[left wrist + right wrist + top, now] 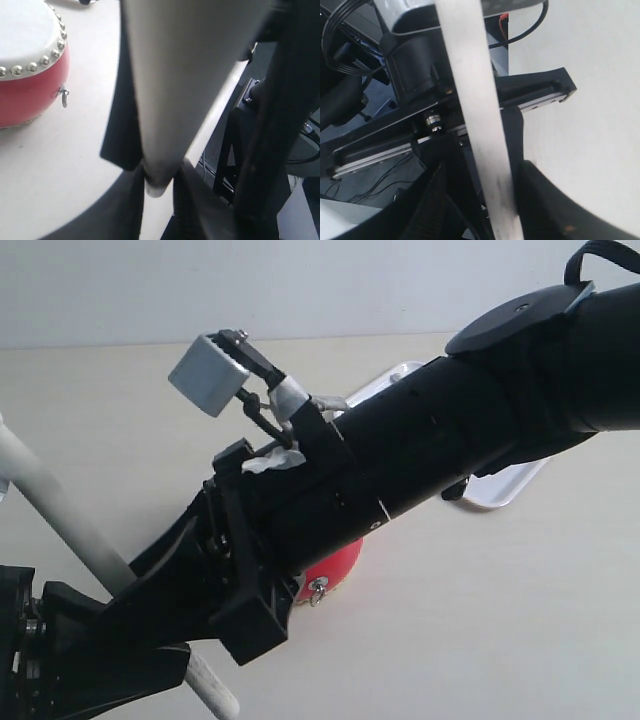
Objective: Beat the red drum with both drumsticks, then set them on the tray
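One drumstick [170, 90] out, with both grippers' fingers around it. In the left wrist view the left gripper [159, 182] has its dark fingers [125, 145] squeezed onto a cream drumstick that fills the middle of the shot, its rounded end poking out just past the grip. The red drum [27, 85] sits on the beige table [60, 180] nearby, apart from the stick. It's skin side up, studs round the edge, with a small metal ring [63, 96] hanging off its side.

Right wrist view is the same deal: the right gripper [502, 210] has its fingers around the same drumstick [472, 90], which runs straight up the frame.

From the exterior view a big black arm [450, 430] stretches from far right to near left and hides most of the drum, so only a red sliver peeks out underneath. The white tray [505, 485] lies farther back and to the right, also mostly covered. The stick slants across the left side.
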Robot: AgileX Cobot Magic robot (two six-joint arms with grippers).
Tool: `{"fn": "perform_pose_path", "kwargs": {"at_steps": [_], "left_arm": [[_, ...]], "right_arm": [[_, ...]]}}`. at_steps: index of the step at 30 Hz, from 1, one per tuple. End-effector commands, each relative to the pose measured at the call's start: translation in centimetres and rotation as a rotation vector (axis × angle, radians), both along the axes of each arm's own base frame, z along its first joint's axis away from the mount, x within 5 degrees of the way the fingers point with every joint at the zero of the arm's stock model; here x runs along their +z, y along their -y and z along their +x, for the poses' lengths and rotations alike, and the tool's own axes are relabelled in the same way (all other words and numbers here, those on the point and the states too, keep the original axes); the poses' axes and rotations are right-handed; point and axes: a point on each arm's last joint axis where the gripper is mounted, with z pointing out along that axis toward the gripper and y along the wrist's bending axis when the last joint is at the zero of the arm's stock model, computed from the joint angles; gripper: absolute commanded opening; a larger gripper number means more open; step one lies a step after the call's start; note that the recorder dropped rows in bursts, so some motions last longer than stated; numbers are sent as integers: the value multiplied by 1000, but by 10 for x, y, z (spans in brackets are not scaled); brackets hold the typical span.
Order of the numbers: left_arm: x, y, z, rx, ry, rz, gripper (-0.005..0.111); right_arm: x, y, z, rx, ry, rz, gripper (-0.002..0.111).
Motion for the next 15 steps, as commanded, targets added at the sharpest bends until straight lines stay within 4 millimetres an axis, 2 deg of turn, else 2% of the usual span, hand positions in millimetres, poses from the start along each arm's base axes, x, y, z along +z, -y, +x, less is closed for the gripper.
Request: {"fn": "perform_pose_path", "kwargs": {"at_steps": [1,3,9,15], "left_arm": [[2,1,0,15,-26,-31,0],[2,1,0,15,-25,-30,0],[2,1,0,13,-21,-29,0],[2,0,1,26,-13,-26,0]], "right_arm": [[1,-2,-1,-5,-16,11,40],[1,-2,-1,-5,-16,11,40],[21,-10,8,-2,24,15,40],[14,-6,9,0,31,-100,40]]}}
